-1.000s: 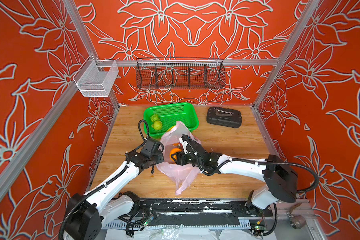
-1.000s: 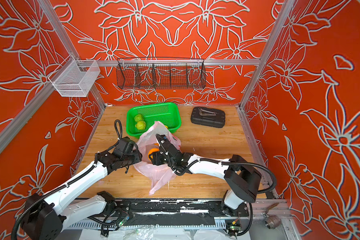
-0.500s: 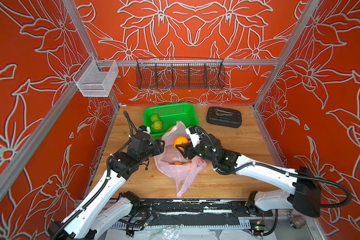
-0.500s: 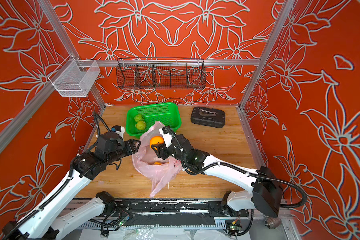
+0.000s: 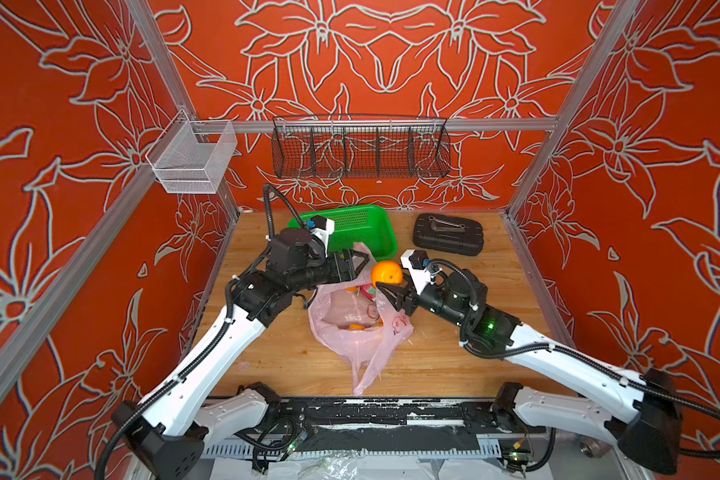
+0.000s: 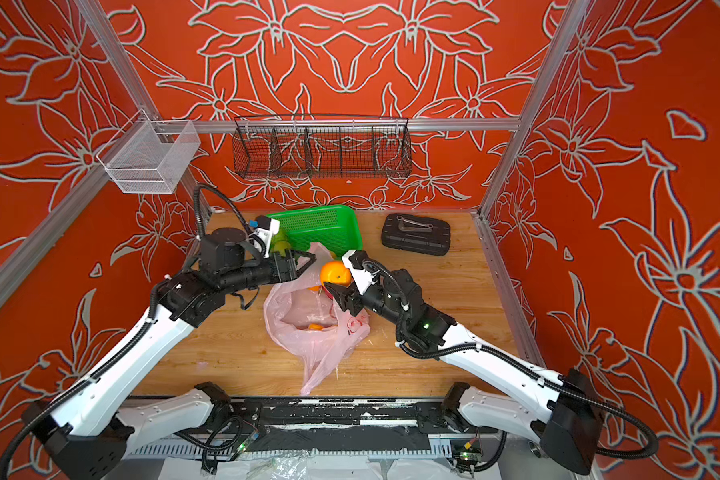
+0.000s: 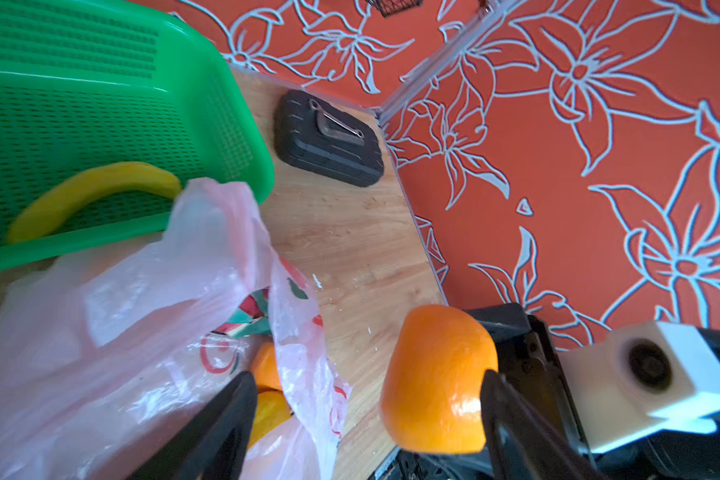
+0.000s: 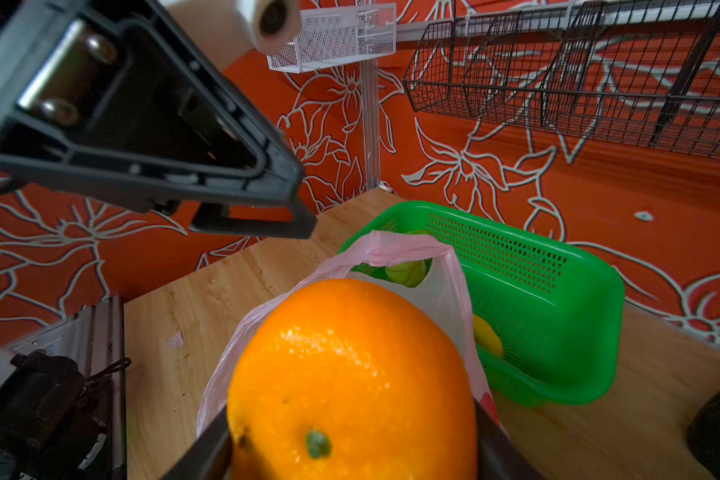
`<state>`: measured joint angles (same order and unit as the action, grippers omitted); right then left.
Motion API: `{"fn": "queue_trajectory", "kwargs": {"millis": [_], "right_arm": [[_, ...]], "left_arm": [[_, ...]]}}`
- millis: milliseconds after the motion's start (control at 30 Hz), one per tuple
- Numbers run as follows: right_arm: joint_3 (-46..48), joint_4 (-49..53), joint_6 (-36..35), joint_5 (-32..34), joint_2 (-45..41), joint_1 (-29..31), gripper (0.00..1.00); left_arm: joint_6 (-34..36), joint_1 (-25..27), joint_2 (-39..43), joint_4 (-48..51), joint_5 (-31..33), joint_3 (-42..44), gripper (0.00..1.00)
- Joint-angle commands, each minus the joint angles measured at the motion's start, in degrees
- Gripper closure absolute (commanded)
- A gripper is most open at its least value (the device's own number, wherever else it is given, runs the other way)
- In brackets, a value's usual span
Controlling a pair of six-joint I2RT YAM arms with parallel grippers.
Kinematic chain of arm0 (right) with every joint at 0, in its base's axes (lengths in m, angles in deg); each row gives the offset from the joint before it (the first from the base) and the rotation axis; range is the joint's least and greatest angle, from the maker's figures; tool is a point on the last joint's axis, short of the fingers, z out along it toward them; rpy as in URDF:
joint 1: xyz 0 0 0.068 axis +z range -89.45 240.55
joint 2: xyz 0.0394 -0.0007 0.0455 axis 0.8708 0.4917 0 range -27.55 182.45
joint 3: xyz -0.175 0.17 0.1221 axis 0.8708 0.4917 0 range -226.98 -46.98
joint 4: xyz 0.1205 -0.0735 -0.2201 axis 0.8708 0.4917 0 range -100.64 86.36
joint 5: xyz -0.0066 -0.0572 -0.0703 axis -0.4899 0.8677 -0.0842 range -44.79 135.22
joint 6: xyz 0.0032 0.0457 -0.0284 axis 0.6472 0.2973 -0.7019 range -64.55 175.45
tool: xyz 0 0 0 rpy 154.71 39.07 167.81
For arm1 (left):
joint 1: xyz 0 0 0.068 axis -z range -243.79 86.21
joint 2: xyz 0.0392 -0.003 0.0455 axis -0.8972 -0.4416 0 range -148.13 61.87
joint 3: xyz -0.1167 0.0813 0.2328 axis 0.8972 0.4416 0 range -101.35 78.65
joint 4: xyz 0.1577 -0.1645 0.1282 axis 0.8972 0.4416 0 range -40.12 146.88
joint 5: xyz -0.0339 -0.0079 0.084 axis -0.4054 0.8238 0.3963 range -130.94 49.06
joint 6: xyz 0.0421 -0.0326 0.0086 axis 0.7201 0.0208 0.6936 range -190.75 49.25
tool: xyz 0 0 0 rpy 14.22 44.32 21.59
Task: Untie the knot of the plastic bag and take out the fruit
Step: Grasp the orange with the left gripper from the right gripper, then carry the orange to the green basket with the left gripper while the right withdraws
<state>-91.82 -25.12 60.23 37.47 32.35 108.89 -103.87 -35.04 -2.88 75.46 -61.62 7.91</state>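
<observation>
The pink plastic bag (image 5: 350, 336) (image 6: 308, 332) lies slumped mid-table with its mouth open; no knot is in view. My right gripper (image 5: 393, 280) (image 8: 352, 453) is shut on an orange (image 5: 386, 273) (image 6: 335, 273) (image 8: 350, 374), held above the bag's far rim. My left gripper (image 5: 352, 266) (image 7: 366, 419) hovers open at the bag's far left edge, close to that orange and gripping nothing. More fruit stays inside the bag: orange rounds (image 7: 267, 370) and a pink-red piece (image 5: 368, 291). A banana (image 7: 96, 187) and two green fruits (image 8: 406, 272) lie in the green basket (image 5: 358, 228).
A black case (image 5: 447, 235) (image 7: 329, 141) lies at the back right of the wooden table. A black wire rack (image 5: 360, 147) and a white mesh basket (image 5: 192, 160) hang on the walls. The green basket (image 8: 537, 291) touches the bag's far side.
My right gripper has lifted the orange up out of the bag. My left arm has risen toward the back and its jaws have spread wider, off the bag's edge.
</observation>
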Motion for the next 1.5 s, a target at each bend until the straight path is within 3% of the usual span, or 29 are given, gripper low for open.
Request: {"fn": "queue_trajectory", "kwargs": {"millis": [0, 267, 433, 533, 733, 800, 867, 967, 1000, 1100, 1467], "right_arm": [[1.8, -1.0, -2.1, -1.6, -2.0, -0.3, 0.42], [4.2, -2.5, 0.0, -1.0, -3.3, -0.4, 0.42], [5.2, -3.7, 0.4, 0.4, -3.7, -0.4, 0.44], [5.7, -3.7, 0.6, 1.2, -3.7, -0.6, 0.45], [6.4, -4.7, 0.8, 2.3, -3.8, -0.6, 0.44], [6.3, -4.8, 1.4, 2.8, -3.5, -0.7, 0.37], [5.7, -4.5, 3.2, 5.5, -3.0, -0.7, 0.17], [2.5, 0.3, 6.4, 9.9, -3.5, -0.8, 0.03], [1.4, 1.5, 7.6, 11.1, -4.1, -0.7, 0.03], [-1.1, 3.2, 9.8, 12.4, -5.6, -0.7, 0.03], [-11.7, 7.5, 8.7, 21.2, -1.8, -1.0, 0.03]], "left_arm": [[4.4, 2.8, -2.1, -3.8, -4.1, -2.1, 0.15], [8.2, 7.0, -9.2, -4.5, -8.2, -4.8, 0.16], [9.4, 8.8, -11.8, -2.1, -6.1, -5.9, 0.34], [8.9, 8.8, -12.4, -2.7, -8.6, -5.3, 0.41], [7.7, 8.8, -13.3, -2.6, -11.9, -5.5, 0.69], [7.2, 8.8, -13.1, -3.1, -11.4, -5.7, 0.71], [6.3, 8.8, -12.6, -3.8, -8.9, -6.2, 0.71], [6.5, 8.6, -12.9, -3.2, -3.9, -8.7, 0.71], [7.1, 8.2, -13.1, -2.9, -2.4, -9.8, 0.71], [8.4, 5.2, -14.7, -0.2, 1.3, -15.5, 0.71], [4.9, -14.5, -21.8, -0.9, 0.3, -29.7, 0.71]]}}
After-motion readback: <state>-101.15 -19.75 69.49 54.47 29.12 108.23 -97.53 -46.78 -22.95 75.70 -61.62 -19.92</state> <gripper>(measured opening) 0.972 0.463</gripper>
